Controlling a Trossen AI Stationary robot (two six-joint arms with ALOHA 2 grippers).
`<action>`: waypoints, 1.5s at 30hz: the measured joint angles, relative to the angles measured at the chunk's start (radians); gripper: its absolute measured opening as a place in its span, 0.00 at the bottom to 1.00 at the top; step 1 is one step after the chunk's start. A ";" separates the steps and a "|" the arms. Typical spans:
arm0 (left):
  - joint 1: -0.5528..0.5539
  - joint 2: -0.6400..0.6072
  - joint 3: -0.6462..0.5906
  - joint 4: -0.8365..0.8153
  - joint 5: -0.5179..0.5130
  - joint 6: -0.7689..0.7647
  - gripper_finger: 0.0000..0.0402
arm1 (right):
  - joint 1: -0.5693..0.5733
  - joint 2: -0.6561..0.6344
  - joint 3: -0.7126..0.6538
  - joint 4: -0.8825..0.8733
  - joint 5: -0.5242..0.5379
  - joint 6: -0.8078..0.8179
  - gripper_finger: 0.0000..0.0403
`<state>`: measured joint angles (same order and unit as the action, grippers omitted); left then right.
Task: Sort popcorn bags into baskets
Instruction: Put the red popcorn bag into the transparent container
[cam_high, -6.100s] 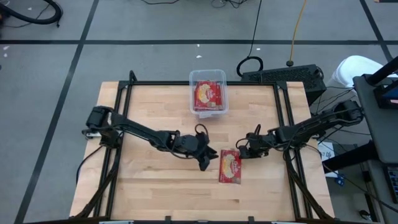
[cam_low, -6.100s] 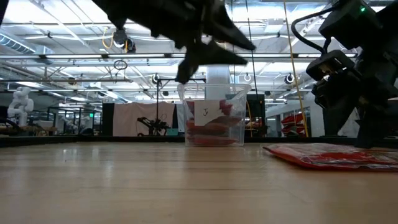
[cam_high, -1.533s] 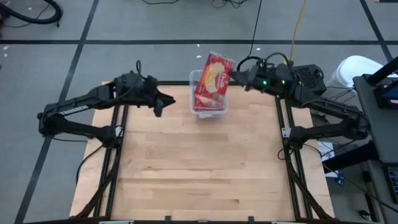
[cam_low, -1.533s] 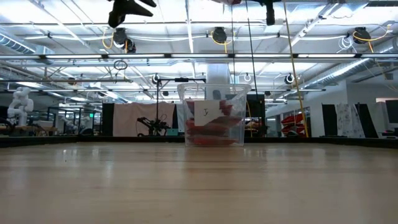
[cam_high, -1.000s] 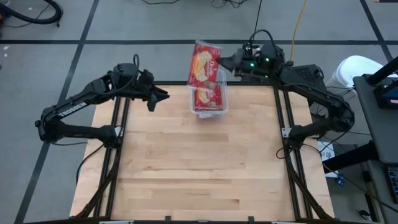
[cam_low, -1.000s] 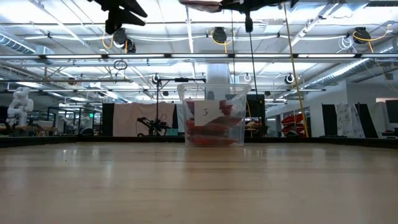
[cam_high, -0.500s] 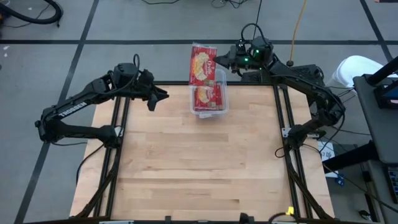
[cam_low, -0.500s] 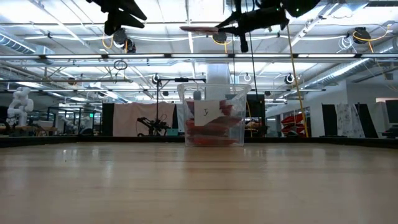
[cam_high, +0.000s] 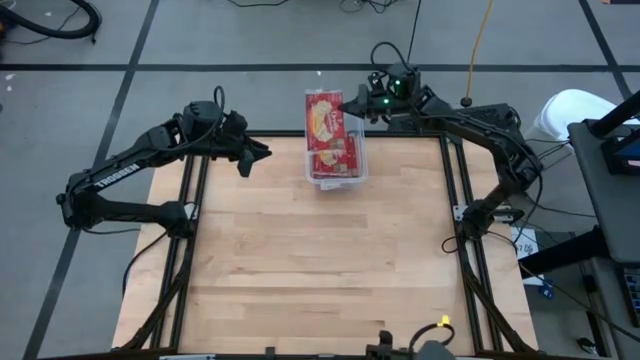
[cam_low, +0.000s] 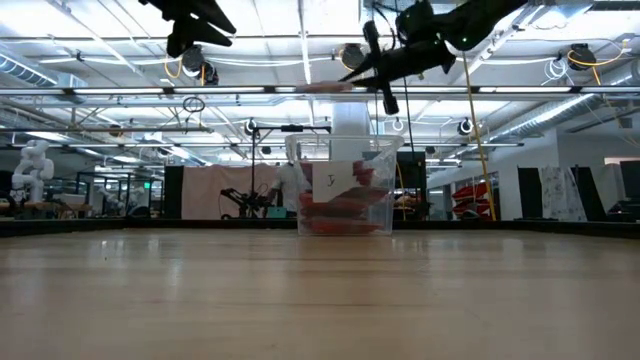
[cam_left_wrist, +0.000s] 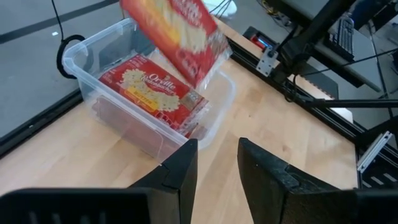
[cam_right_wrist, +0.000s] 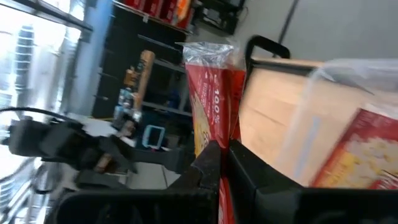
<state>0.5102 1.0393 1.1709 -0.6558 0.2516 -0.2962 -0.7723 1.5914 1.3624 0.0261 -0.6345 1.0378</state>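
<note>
A: Where's the bag, and how does it lie?

B: The held bag (cam_high: 323, 112) hangs in the air over the tub's (cam_high: 358, 152) far end, part of it past the table's (cam_high: 300, 260) far edge. From above, its long axis runs front to back along the tub, printed face up. In the low view it is edge-on and close to level, well above the tub (cam_low: 344, 190).

A: What grips it?

B: The right gripper (cam_high: 352, 102), fingers pinched on the bag's right edge. That arm reaches in from the far right corner, wrist level, pointing left.

A: Anything in the tub?

B: Another bag (cam_left_wrist: 151, 93) lies flat, face up, lengthwise.

A: The left arm?

B: The left gripper (cam_high: 253, 158) is raised over the far left corner, pointing at the tub, fingers (cam_left_wrist: 176, 177) slightly apart, holding nothing.
</note>
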 joint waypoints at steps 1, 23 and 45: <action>0.000 0.000 0.000 0.000 -0.001 0.000 0.29 | 0.000 0.008 0.000 -0.014 0.000 -0.010 0.01; -0.001 0.000 0.000 0.000 -0.016 0.013 0.29 | -0.007 0.048 -0.088 -0.192 0.069 -0.132 0.01; -0.048 0.001 0.000 -0.001 -0.017 0.006 0.29 | 0.033 0.048 -0.244 0.006 0.185 -0.029 0.10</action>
<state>0.4622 1.0401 1.1709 -0.6567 0.2348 -0.2897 -0.7398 1.6398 1.1187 0.0326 -0.4497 1.0088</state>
